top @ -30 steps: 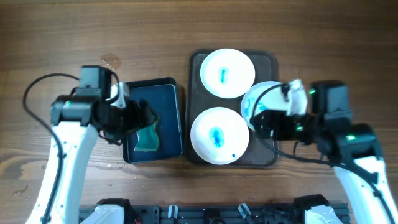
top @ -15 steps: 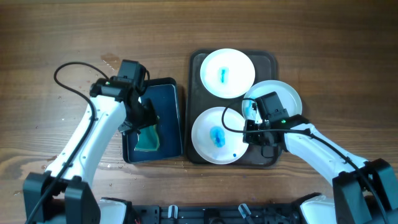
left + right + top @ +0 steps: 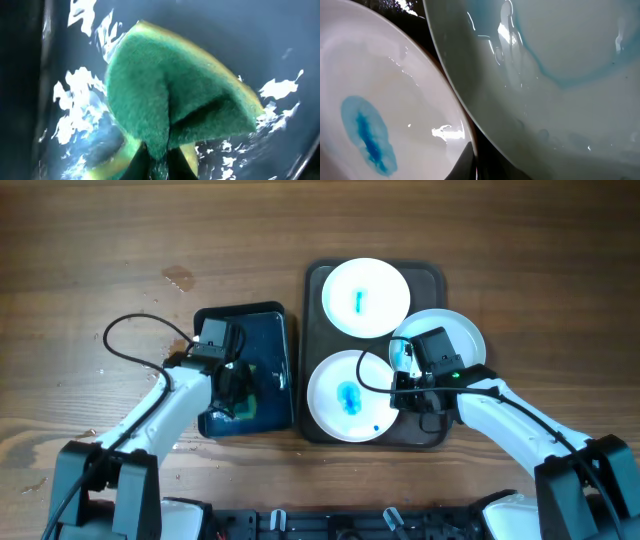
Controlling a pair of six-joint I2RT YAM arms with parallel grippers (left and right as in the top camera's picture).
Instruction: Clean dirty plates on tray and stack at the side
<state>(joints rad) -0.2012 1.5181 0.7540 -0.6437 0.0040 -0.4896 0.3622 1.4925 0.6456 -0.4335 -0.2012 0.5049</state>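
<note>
Three white plates sit at the dark brown tray (image 3: 314, 310): one at the back (image 3: 365, 298), one at the front (image 3: 350, 397), both with blue smears, and a third plate (image 3: 450, 335) overhanging the tray's right rim. My right gripper (image 3: 405, 378) is shut on the front plate's right rim. In the right wrist view the held plate (image 3: 555, 70) shows a blue smear and fills the left side, with the third plate to its right. My left gripper (image 3: 238, 392) is shut on the green sponge (image 3: 170, 90), which is folded between the fingers (image 3: 182, 160).
The sponge lies in a smaller wet dark blue tray (image 3: 268, 335) left of the brown tray. A water spot (image 3: 178, 278) marks the wood at the back left. The left arm's cable (image 3: 125, 335) loops over the table.
My left gripper came down onto the sponge in the blue tray and shut on it, folding it. My right gripper closed on the front plate's rim and has since stayed put.
</note>
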